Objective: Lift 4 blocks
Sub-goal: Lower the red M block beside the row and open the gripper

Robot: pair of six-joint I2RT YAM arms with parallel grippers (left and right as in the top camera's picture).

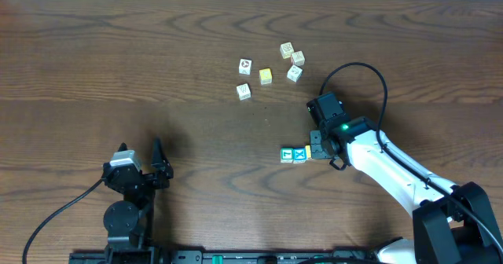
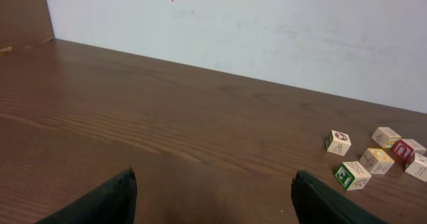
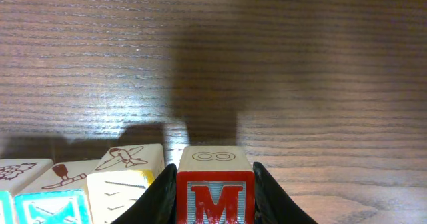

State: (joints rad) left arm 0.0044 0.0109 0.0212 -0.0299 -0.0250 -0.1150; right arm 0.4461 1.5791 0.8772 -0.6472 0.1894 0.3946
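My right jaws pinch the small red wooden cube with the M (image 3: 215, 194) by its flat sides. It ends what looks a close-set row with the yellow-orange cube (image 3: 127, 174), blue X cube (image 3: 55, 201) and teal-green cube (image 1: 287, 154) on the dark woodgrain counter (image 3: 300, 64). Light, rigid, smooth-painted, probably slippery. Left jaws gape wide, empty.

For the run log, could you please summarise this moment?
right fingers: shut on red M block | left fingers: open | teal, blue, yellow blocks: rowed alongside
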